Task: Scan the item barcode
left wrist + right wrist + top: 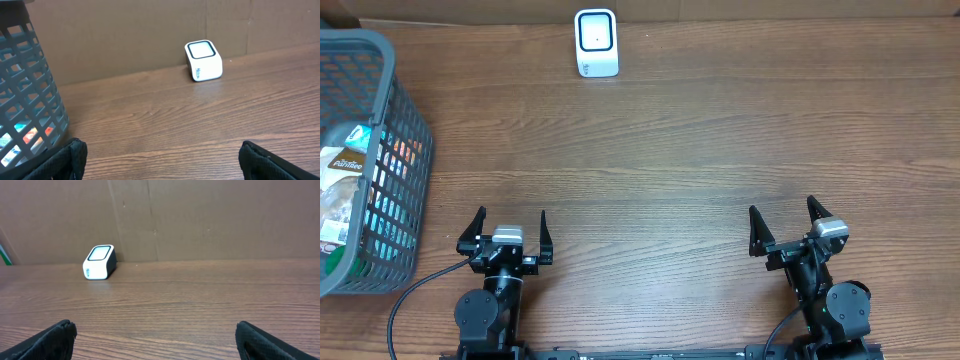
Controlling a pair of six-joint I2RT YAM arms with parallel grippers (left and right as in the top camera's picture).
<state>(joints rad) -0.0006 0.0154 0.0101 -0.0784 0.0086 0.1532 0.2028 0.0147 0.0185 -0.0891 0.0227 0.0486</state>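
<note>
packets [342, 185] for scanning lay in the grey basket [408, 150] at the left edge of the worktop [670, 150], beside the left pincer [511, 222], clearly the nearer one. both it and the right pincer [782, 212] stood wide and empty; the white scanner [596, 43] sat at the far edge, well ahead.

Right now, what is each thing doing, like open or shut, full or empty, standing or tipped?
left hand, open, holding nothing
right hand, open, holding nothing
scanner, standing upright at the far side, nothing held up to it
basket, upright, with packets inside
packets, lying in the basket, none taken out
</note>
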